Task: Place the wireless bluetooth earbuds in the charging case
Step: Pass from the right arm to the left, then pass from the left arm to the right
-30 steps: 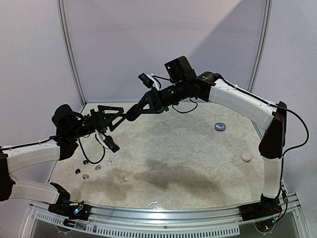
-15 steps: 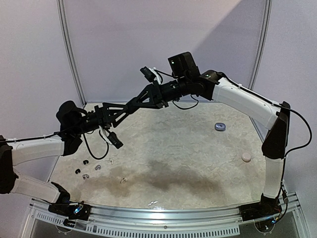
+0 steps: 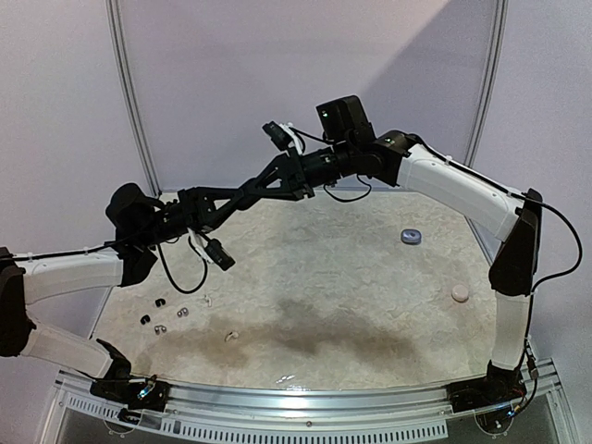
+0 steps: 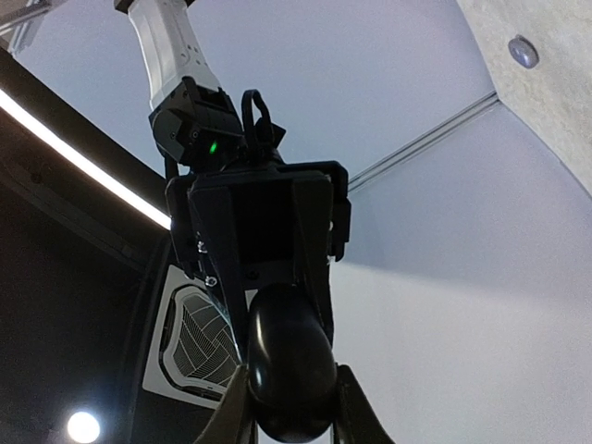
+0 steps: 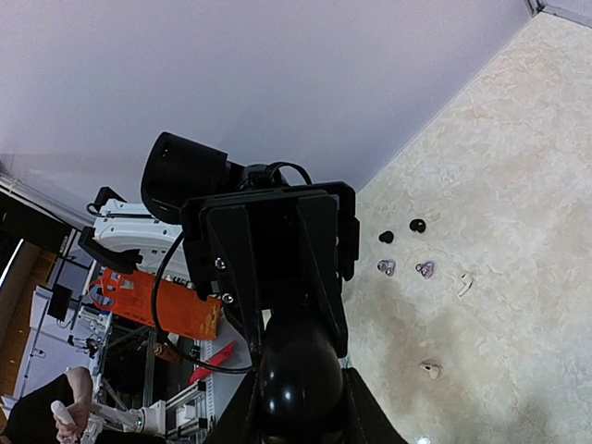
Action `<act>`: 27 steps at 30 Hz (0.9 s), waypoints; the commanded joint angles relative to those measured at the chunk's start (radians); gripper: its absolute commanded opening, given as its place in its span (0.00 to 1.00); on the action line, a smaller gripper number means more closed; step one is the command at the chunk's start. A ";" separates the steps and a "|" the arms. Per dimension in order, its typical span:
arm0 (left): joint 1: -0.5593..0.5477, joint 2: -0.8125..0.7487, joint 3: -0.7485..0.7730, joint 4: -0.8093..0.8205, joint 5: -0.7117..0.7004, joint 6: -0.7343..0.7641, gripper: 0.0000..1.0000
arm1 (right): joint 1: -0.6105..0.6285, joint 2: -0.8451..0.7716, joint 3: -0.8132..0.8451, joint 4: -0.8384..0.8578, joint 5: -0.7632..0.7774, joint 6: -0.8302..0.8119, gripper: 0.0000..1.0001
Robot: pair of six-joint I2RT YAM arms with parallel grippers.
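Left pincer (image 4: 292,412) and right pincer (image 5: 298,400) both clamped on black charging case (image 4: 289,356) mid-air; earbuds (image 3: 182,312) at 8 o'clock: tiny, light, slippery, pinch across body

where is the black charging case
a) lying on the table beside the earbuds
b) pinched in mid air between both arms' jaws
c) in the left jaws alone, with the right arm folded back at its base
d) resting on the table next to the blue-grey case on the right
b: each wrist view shows the black charging case pinched in its own jaws, and the left gripper and right gripper meet tip to tip above the table.
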State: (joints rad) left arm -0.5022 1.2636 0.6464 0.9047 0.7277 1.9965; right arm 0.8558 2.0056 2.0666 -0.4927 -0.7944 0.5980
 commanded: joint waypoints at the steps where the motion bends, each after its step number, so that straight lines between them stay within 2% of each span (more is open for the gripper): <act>1: -0.025 -0.003 0.014 0.031 -0.048 -0.065 0.00 | 0.003 0.000 -0.008 -0.008 0.034 -0.008 0.25; 3: -0.029 -0.032 0.010 0.000 -0.065 -0.148 0.00 | -0.007 -0.016 -0.013 -0.036 0.080 -0.029 0.55; 4: -0.032 -0.069 0.013 -0.057 -0.084 -0.192 0.00 | -0.017 -0.031 -0.024 -0.039 0.099 -0.040 0.66; 5: -0.034 -0.102 0.022 -0.139 -0.103 -0.241 0.00 | -0.027 -0.045 -0.042 -0.035 0.119 -0.051 0.73; 8: -0.035 -0.185 0.119 -0.506 -0.145 -0.531 0.00 | -0.053 -0.133 -0.129 0.022 0.181 -0.083 0.82; 12: -0.028 -0.168 0.315 -1.011 -0.121 -0.940 0.00 | -0.051 -0.264 -0.278 0.137 0.246 -0.236 0.85; 13: -0.026 -0.158 0.341 -1.063 -0.100 -1.025 0.00 | -0.051 -0.298 -0.304 0.164 0.250 -0.258 0.85; 17: -0.005 -0.137 0.387 -1.038 -0.028 -1.473 0.00 | -0.039 -0.358 -0.394 0.252 0.205 -0.384 0.86; 20: 0.027 -0.134 0.389 -0.952 0.104 -1.746 0.00 | -0.003 -0.360 -0.392 0.246 0.217 -0.488 0.86; 23: 0.043 -0.132 0.392 -0.884 0.248 -1.880 0.00 | 0.032 -0.352 -0.378 0.244 0.227 -0.575 0.86; 27: 0.045 -0.123 0.403 -0.894 0.299 -1.902 0.00 | 0.088 -0.328 -0.342 0.218 0.241 -0.693 0.87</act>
State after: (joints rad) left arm -0.4664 1.1294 1.0252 -0.0002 0.8967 0.2764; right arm 0.8936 1.6470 1.6947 -0.2672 -0.5800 0.0761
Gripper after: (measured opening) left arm 0.226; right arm 0.863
